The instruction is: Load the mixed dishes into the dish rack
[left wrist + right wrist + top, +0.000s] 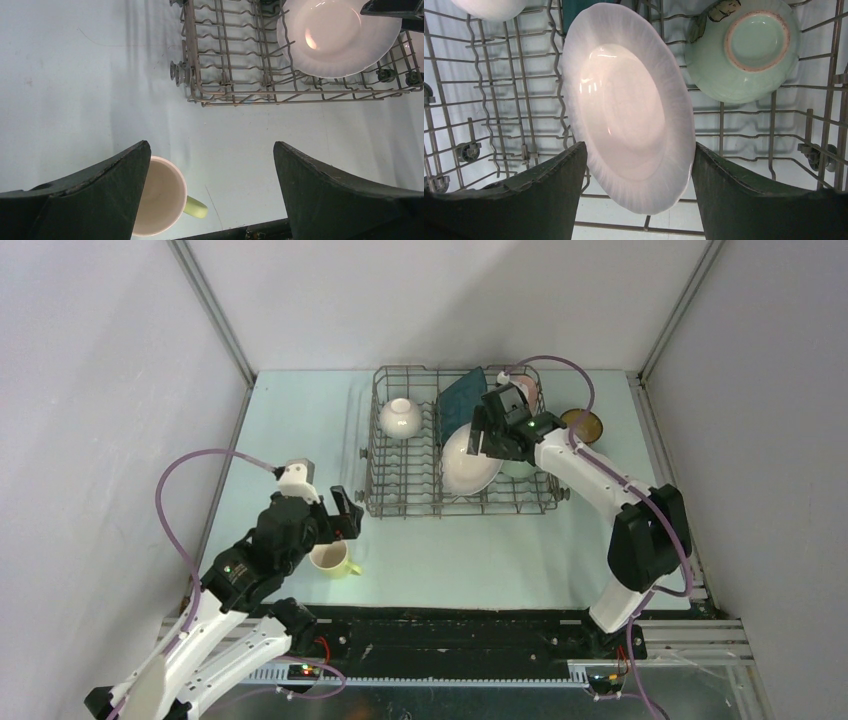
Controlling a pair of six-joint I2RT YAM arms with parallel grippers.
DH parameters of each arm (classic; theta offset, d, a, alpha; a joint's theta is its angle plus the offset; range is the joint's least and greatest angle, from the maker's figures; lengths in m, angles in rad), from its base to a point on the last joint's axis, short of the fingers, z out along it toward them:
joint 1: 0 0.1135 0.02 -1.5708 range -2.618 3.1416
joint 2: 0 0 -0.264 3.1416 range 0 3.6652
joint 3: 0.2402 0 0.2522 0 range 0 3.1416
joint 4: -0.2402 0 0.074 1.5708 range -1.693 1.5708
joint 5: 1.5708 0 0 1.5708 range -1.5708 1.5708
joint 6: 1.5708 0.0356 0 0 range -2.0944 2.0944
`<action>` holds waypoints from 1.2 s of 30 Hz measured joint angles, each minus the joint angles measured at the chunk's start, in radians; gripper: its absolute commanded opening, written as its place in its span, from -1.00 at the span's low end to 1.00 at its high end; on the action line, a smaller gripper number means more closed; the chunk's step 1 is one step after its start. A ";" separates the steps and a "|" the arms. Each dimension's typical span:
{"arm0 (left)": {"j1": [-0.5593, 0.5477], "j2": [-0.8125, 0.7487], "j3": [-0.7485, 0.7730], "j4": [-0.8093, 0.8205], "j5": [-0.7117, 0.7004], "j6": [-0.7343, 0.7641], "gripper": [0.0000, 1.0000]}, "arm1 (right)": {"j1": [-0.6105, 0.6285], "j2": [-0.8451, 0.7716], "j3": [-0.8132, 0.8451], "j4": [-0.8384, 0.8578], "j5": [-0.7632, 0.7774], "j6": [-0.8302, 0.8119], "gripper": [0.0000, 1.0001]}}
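Observation:
The grey wire dish rack holds a white bowl, a dark teal square plate and a leaning white round plate. My right gripper is open above the rack. In the right wrist view its fingers straddle the white plate's lower edge. A pale green bowl lies beside it in the rack. A pink mug is partly hidden behind the right gripper. My left gripper is open and empty. The yellow-green mug stands upright on the table by its left finger.
A brown bowl sits on the table just right of the rack. The rack's near left corner lies ahead of the left gripper. Grey walls enclose the table on three sides. A black rail runs along the near edge.

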 measured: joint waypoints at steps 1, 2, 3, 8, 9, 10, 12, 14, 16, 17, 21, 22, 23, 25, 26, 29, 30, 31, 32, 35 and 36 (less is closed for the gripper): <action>0.000 0.000 0.000 0.000 0.000 0.000 0.99 | -0.007 0.006 0.000 0.003 -0.008 0.000 0.52; 0.000 0.001 0.000 0.000 -0.001 0.000 0.99 | -0.011 0.010 0.000 0.006 -0.010 0.000 0.52; 0.000 0.002 0.000 0.000 0.000 0.000 0.99 | -0.014 0.014 -0.003 0.010 -0.014 0.000 0.52; 0.000 0.007 -0.011 0.000 -0.001 0.000 0.99 | -0.017 0.018 -0.016 0.021 -0.030 -0.006 0.33; 0.000 0.007 -0.014 0.000 0.000 0.000 0.99 | -0.017 0.018 -0.018 0.024 -0.034 -0.009 0.28; 0.000 0.008 -0.016 0.000 0.000 0.000 0.99 | -0.017 0.018 -0.019 0.029 -0.037 -0.014 0.20; 0.000 0.008 -0.016 0.000 0.000 0.000 0.99 | -0.014 0.018 -0.023 0.037 -0.038 -0.027 0.09; 0.000 0.008 -0.016 0.000 0.000 0.000 0.99 | -0.002 0.018 -0.024 0.047 -0.019 -0.037 -0.10; 0.000 0.010 -0.016 0.001 -0.001 0.000 0.99 | 0.024 0.018 -0.024 0.054 0.010 -0.049 -0.35; 0.000 0.011 -0.016 0.001 -0.001 0.000 0.99 | 0.041 0.018 -0.024 0.057 0.022 -0.055 -0.50; 0.000 0.014 -0.016 0.001 0.000 0.001 0.99 | 0.087 0.015 -0.024 0.063 0.076 -0.059 -0.86; 0.000 0.014 -0.016 0.001 -0.001 0.000 0.99 | 0.095 0.015 -0.022 0.061 0.092 -0.058 -0.94; 0.000 0.014 -0.016 0.001 -0.001 0.001 0.99 | 0.100 0.015 -0.020 0.058 0.113 -0.058 -1.00; 0.000 0.014 -0.016 0.001 -0.001 0.001 0.99 | 0.101 0.015 -0.012 0.041 0.147 -0.061 -1.00; 0.000 0.014 -0.016 0.001 -0.001 0.002 0.99 | 0.101 0.014 -0.007 0.033 0.148 -0.061 -1.00; 0.000 0.012 -0.016 0.001 -0.002 0.008 0.99 | 0.116 0.014 0.005 0.005 0.152 -0.068 -1.00; 0.000 0.011 -0.016 0.001 -0.002 0.008 0.99 | 0.124 0.014 0.010 -0.003 0.156 -0.071 -1.00; 0.000 0.011 -0.016 0.001 -0.002 0.007 0.99 | 0.130 0.014 0.014 -0.010 0.161 -0.074 -1.00; 0.000 0.011 -0.016 0.001 -0.001 0.007 0.99 | 0.137 0.014 0.017 -0.019 0.164 -0.078 -1.00; 0.000 0.008 -0.028 0.020 0.006 0.002 1.00 | 0.150 0.014 0.021 -0.029 0.173 -0.085 -1.00; 0.000 0.006 -0.037 0.030 0.014 -0.003 0.99 | 0.153 0.014 0.021 -0.029 0.175 -0.085 -1.00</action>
